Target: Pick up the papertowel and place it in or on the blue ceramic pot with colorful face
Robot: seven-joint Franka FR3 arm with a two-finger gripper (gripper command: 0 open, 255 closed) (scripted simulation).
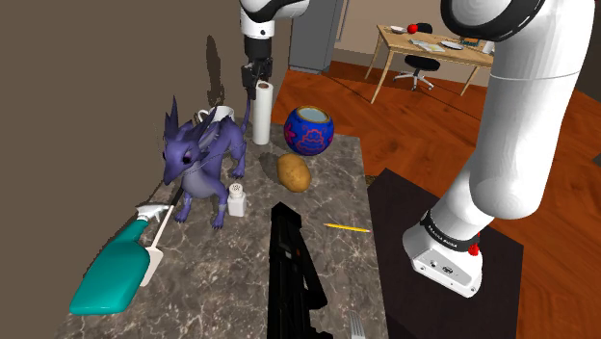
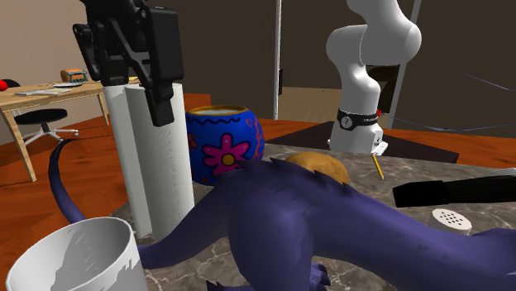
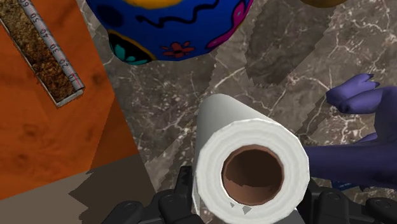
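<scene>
One claw [image 1: 256, 81] clasps paper towel [image 1: 262, 116] upright on veined stone counter [image 1: 337, 193]; orange floor [image 1: 414, 125].

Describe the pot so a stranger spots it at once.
Find the marble table's end farthest from the stand, by the white paper roll. The pot there is round, blue, painted with bright flowers, unlike the plain brown potato beside it.

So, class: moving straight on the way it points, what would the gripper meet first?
The white paper towel roll, most likely: the gripper points down over its top end, the stone-patterned tabletop lying beyond.
</scene>
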